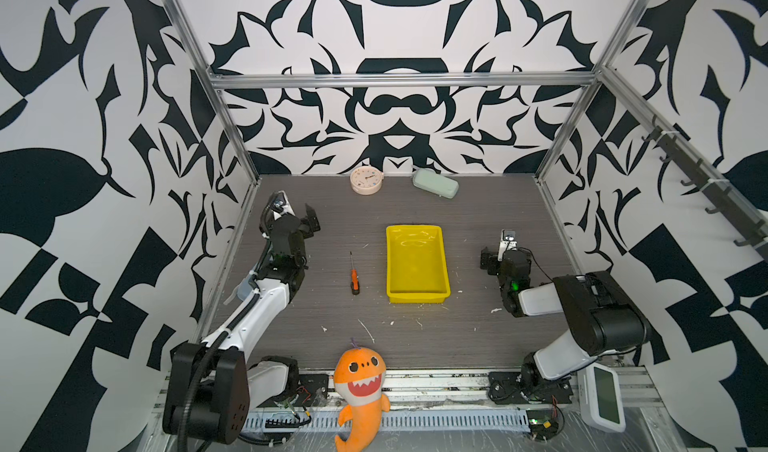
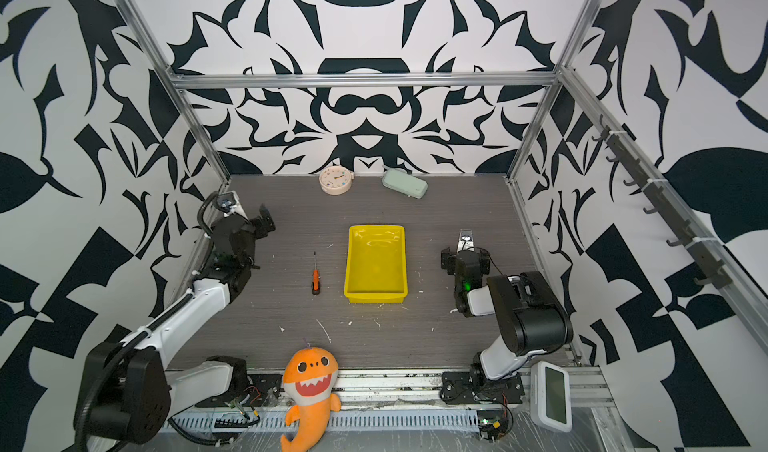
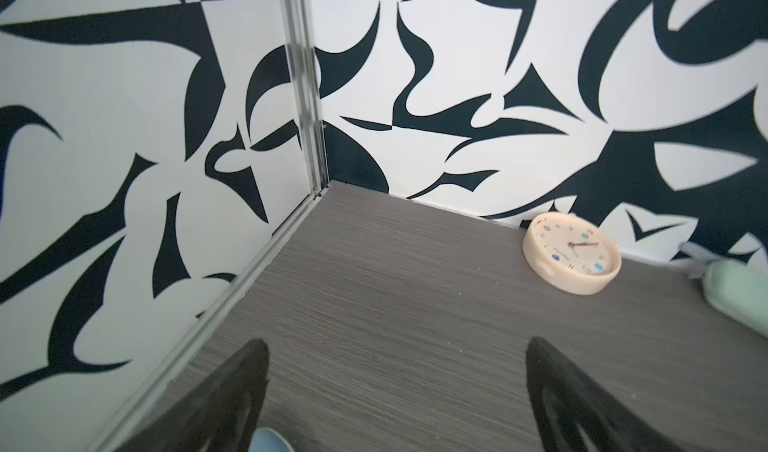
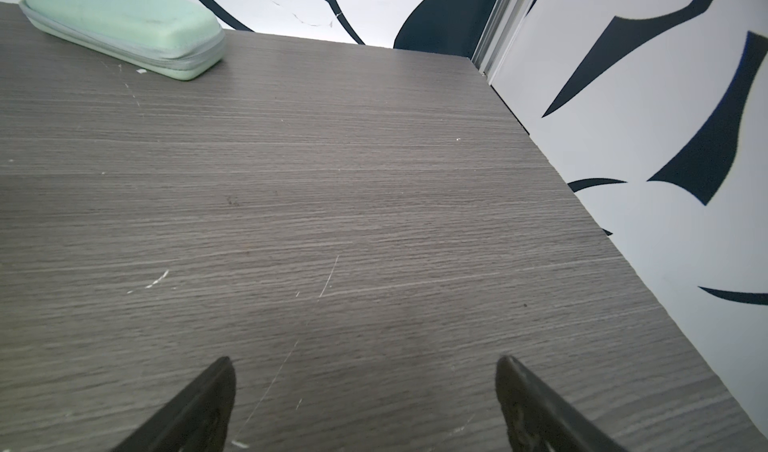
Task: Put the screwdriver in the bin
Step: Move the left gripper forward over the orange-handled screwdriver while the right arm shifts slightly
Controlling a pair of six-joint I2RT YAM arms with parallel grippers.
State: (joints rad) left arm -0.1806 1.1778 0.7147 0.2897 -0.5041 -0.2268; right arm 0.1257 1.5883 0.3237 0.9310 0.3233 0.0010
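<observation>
The screwdriver [image 1: 353,277] [image 2: 316,279] lies flat on the grey table, its orange handle toward the front and its thin shaft pointing to the back. Just to its right sits the yellow bin [image 1: 417,267] [image 2: 376,267], with nothing in it. My left gripper [image 1: 298,218] [image 2: 251,220] [image 3: 397,342] hovers at the left wall, behind and left of the screwdriver, open and holding nothing. On the far side of the bin, my right gripper [image 1: 505,249] [image 2: 465,251] [image 4: 365,358] is also open with only bare table between its fingers. Neither wrist view shows the screwdriver or the bin.
A round cream clock [image 1: 366,180] [image 3: 571,259] and a pale green case [image 1: 435,183] [image 4: 124,30] lie along the back wall. An orange shark plush [image 1: 360,387] leans at the front edge. A white device [image 1: 602,396] stands at the front right. Patterned walls enclose three sides.
</observation>
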